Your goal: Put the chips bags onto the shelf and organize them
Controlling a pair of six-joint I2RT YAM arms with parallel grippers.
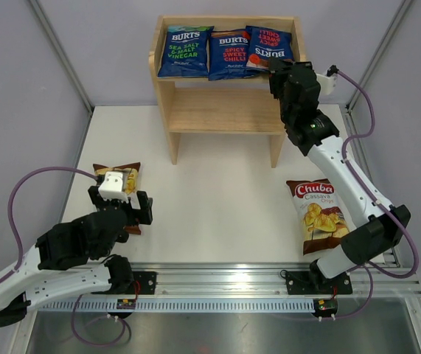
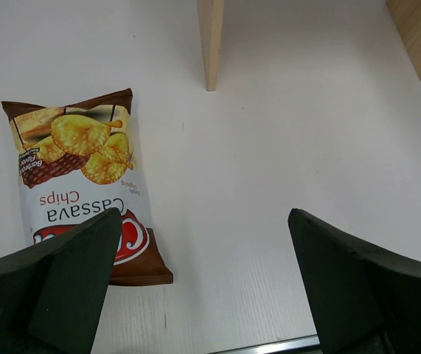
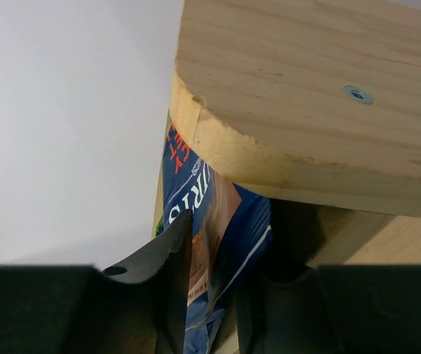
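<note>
Three dark blue BURTS bags lie side by side on the top tier of the wooden shelf [image 1: 217, 110]: left bag [image 1: 183, 51], middle bag [image 1: 228, 54], right bag [image 1: 269, 43]. My right gripper [image 1: 275, 68] is opening at the near edge of the right bag [image 3: 195, 199], under the shelf's side panel [image 3: 306, 110]. One brown Chuba bag [image 1: 319, 214] lies on the table at the right. The other Chuba bag [image 1: 125, 171] lies at the left, partly under my left gripper [image 1: 122, 203]. In the left wrist view that gripper [image 2: 204, 228] is open and empty, with the bag [image 2: 77, 177] to its left.
The shelf's lower tier is bare wood. Its legs [image 2: 211, 44] stand on the white table ahead of the left gripper. A metal rail [image 1: 217, 276] runs along the near table edge. Purple cables loop beside both arms.
</note>
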